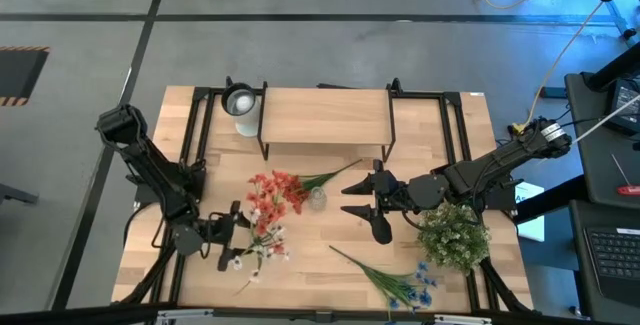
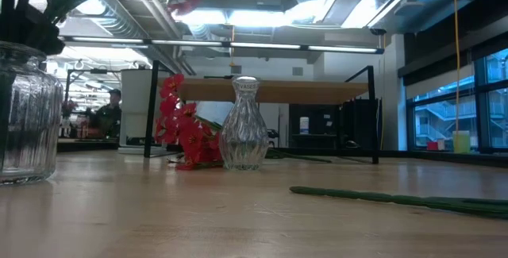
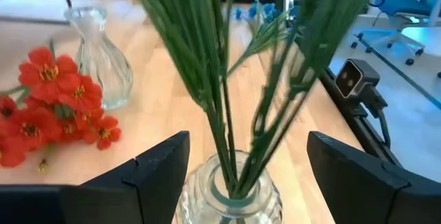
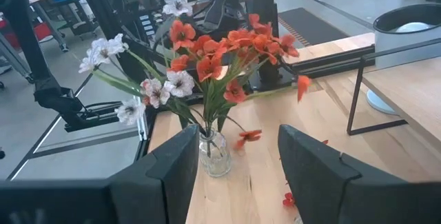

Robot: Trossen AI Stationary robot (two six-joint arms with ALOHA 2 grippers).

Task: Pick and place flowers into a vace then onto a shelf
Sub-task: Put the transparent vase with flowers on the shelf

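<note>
Flowers lay in three groups. The white flowers [image 1: 265, 250] and some red ones stood in a ribbed glass jar [image 3: 231, 193] at the lower left of the high view. The other red flowers [image 1: 275, 193] lay flat on the table [image 1: 320, 275] near the centre, and the blue flowers [image 1: 405, 283] lay flat at the lower right. A small empty bud vase [image 1: 317, 200] stood just beside the red blossoms. The shelf [image 1: 325, 115] at the upper centre carried nothing that we could see.

We judged the step in hand to be the handling of the filled jar: one bunch was already in glass, nothing had yet reached the shelf, and two bunches remained loose.

The left gripper [image 3: 248, 148] sat at the lower left of the high view with its jaws spread wide, one finger on each side of the jar. We saw no clamping on the glass and could not confirm contact. The right gripper [image 1: 360, 210] waited at centre right, jaws about half open and holding nothing, facing the bud vase.

In our judgement, the next move called for the left jaws to close squarely on the jar body, below the stems, and then for a level lift, since the tall stems would tip the load. Alternatively, the right gripper would need to take the red stem low and thread it into the narrow bud vase neck.
</note>
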